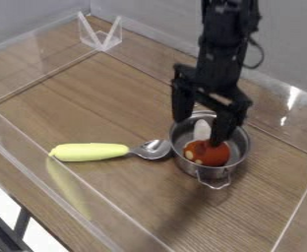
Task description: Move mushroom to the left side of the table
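My black hand (208, 115) spread wide over the small steel pot (211, 157), orange-brown toy mushroom (208, 151) lying inside, yellow-green-handled spoon (106, 152) beside it on the brown wood-grain tabletop (91, 94)

Your black robot arm (230, 30) runs off the top edge, and its finger (226, 126) hides part of the orange-brown mushroom (209, 151).
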Robot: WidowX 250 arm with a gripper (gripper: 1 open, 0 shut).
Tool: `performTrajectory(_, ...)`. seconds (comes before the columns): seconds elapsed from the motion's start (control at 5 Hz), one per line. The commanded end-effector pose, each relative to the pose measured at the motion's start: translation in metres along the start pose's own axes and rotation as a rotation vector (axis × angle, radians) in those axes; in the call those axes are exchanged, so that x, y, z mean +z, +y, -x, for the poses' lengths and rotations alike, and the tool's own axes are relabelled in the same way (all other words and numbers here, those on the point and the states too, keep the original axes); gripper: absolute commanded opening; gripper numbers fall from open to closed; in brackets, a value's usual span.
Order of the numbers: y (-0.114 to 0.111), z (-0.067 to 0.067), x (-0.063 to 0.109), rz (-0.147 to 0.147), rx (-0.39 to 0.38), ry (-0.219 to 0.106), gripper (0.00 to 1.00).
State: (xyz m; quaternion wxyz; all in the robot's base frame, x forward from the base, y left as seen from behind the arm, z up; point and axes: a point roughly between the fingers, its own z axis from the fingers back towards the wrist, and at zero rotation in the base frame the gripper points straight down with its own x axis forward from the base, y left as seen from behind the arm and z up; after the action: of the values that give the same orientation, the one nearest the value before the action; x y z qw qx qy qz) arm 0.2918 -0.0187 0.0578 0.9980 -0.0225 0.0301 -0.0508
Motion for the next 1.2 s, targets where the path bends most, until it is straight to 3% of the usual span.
performTrajectory(0.0,-0.005,-0.005,-0.006,0.012,-0.009,-0.028,1.00)
performTrajectory(0.6,-0.001,-0.007,-0.019,0.026,-0.011,-0.010,1.00)
performTrajectory(0.8,0.000,-0.007,-0.019,0.031,-0.011,-0.004,0.00)
performTrajectory(1.0,0.003,-0.007,-0.019,0.035,-0.001,-0.002,0.00)
